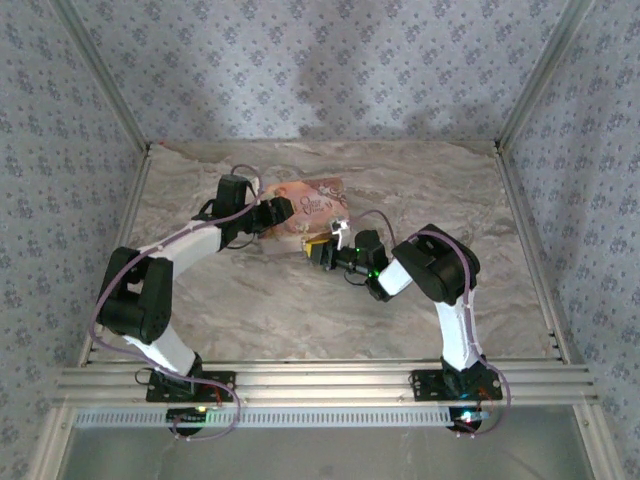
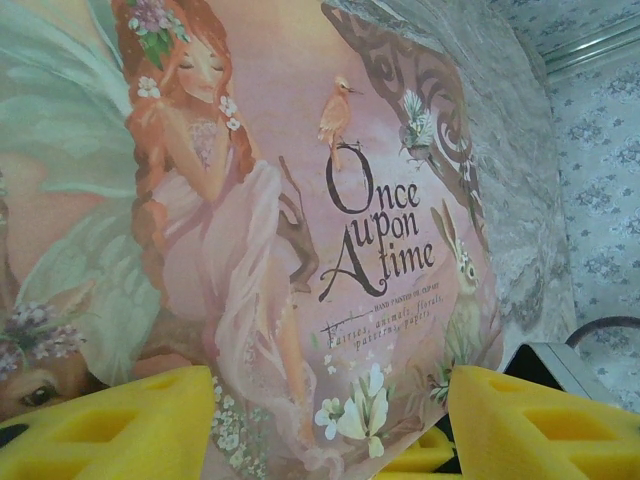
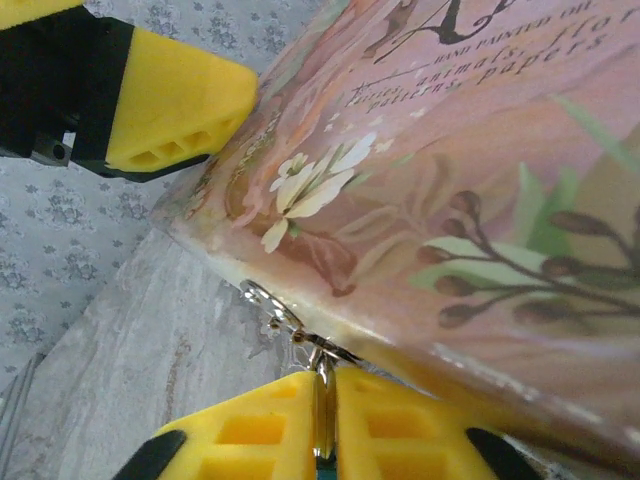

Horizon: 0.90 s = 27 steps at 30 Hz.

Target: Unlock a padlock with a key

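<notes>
My right gripper [image 3: 325, 380] is shut on a thin metal key [image 3: 322, 410]. The key's ring [image 3: 268, 303] sticks out ahead, against the lower edge of the flat pink printed packet [image 3: 450, 170]. In the top view the right gripper [image 1: 326, 250] sits at the packet's [image 1: 312, 205] near corner. My left gripper [image 1: 283, 218] is at the packet's left side, and its fingers [image 2: 110, 425] stand wide open before the packet [image 2: 300, 200]. One left finger [image 3: 170, 100] shows beside the packet's edge. The brass padlock is hidden.
The marble-patterned table [image 1: 450, 200] is walled by patterned panels and aluminium rails [image 1: 320, 380] along the near edge. A grey box-like part [image 2: 545, 365] with a black cable lies right of the packet. Bare table stretches to the right and far side.
</notes>
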Tool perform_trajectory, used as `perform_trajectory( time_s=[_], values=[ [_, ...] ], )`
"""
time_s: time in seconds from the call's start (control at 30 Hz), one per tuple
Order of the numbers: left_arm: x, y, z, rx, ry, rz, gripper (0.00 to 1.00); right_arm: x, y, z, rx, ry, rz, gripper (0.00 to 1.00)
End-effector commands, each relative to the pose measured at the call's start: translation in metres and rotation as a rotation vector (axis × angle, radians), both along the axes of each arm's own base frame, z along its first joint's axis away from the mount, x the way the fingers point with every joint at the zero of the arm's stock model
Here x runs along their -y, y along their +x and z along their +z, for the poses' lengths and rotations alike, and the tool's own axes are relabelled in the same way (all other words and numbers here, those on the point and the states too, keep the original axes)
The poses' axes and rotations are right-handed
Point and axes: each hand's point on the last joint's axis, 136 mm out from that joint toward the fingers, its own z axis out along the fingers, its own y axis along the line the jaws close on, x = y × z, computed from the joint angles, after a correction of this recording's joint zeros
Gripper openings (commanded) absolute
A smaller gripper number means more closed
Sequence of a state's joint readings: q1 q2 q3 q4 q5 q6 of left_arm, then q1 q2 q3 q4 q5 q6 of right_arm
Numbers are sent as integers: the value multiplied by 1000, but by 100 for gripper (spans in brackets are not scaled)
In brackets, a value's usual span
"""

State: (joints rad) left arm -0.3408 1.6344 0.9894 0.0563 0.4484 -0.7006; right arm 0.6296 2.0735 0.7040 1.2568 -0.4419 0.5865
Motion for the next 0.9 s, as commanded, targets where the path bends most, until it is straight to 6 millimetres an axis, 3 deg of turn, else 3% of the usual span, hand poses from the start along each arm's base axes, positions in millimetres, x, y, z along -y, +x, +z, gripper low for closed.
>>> perform_trajectory(
  time_s=[0.0, 0.1, 0.33, 0.7, 0.87],
  values=[
    [2, -10, -14, -71, 20, -3, 64, 2, 2, 13, 33, 24, -7, 5],
    [2, -10, -14, -70, 21, -5, 64, 4, 2, 11, 26, 14, -17, 0],
    [0, -17, -13, -56, 28, -16, 64, 1, 3, 11, 4, 4, -47, 0],
    [-2, -30, -33, -126, 37, -31, 64, 1, 9, 19, 9, 13, -117, 0],
    [3, -29, -28, -116, 26, -34, 64, 2, 10, 17, 6, 6, -127, 0]
  ],
)
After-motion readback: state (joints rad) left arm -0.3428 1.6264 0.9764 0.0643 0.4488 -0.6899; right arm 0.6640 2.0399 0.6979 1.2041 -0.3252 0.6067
